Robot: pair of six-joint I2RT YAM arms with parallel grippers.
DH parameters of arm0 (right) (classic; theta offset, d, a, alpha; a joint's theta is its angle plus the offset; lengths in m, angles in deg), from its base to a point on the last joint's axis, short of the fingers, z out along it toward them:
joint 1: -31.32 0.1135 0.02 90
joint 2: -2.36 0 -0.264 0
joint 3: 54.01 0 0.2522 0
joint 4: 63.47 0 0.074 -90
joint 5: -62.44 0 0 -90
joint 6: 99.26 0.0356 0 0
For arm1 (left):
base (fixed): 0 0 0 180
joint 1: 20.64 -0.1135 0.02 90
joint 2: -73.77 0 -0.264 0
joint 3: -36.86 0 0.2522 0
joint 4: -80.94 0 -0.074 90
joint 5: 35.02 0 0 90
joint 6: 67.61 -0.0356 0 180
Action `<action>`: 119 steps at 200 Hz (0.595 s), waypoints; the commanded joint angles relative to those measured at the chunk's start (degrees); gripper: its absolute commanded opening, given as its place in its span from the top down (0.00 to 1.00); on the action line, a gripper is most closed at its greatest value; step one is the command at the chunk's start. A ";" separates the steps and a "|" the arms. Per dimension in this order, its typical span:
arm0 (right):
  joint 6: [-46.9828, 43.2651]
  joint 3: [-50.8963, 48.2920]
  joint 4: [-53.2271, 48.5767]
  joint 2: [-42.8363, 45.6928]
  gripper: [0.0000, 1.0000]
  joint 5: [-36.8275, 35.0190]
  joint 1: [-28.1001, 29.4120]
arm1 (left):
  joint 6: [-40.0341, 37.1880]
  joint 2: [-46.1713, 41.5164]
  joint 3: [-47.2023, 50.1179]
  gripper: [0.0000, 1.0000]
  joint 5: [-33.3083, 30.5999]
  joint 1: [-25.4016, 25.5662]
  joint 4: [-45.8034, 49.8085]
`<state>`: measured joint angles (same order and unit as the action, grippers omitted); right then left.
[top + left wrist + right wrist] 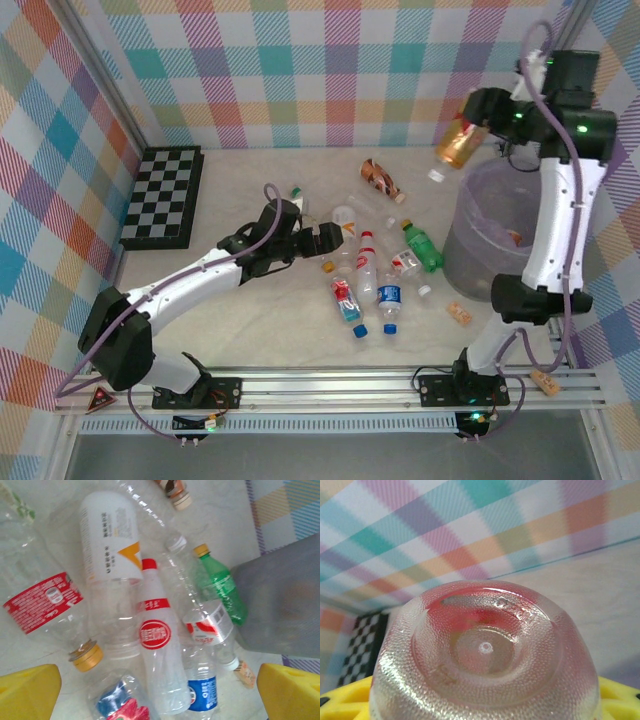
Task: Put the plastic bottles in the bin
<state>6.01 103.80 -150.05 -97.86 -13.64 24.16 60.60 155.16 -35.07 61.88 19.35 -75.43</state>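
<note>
The drop-off step is in hand. The right tool (482, 120) pinches a golden-orange bottle (459, 144), held tilted in the air by the far-left rim of the grey bin (470, 255). The next move probably calls for carrying it over the opening, then spreading. The left tool (328, 238) hovers with fingers spread over the loose bottles (372, 280) on the worktop (250, 320).

Bright, even light comes from overhead. Left of the bin (470, 255), the bench (250, 330) shows me only soft, faint shadows under the arm (200, 275). On my left wrist camera the bench washes almost white and the clear bottles (150, 645) beside the bin carry small glare streaks. The bin wall and the yellow fingers (27, 692) blur. On the right wrist camera the gripped bottle (485, 650) is crisp, while the plaid wall (470, 530) behind it is soft.
</note>
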 commanded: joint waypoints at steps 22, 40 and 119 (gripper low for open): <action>-2.79 -0.35 -5.76 6.16 0.62 -7.31 -10.16 | 6.69 2.81 5.10 0.00 3.08 -0.35 -3.52; -4.65 -0.94 -7.86 6.57 0.62 -11.49 -12.05 | 9.56 3.47 7.04 0.00 3.65 -0.42 -5.69; -6.16 -26.02 -0.51 12.70 0.63 -15.36 -12.92 | 13.31 0.78 10.76 0.00 1.06 1.25 -1.76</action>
<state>0.50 82.49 -153.74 -86.30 -28.66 11.48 71.49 158.57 -26.18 63.84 19.57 -78.34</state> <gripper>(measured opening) 0.612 0.997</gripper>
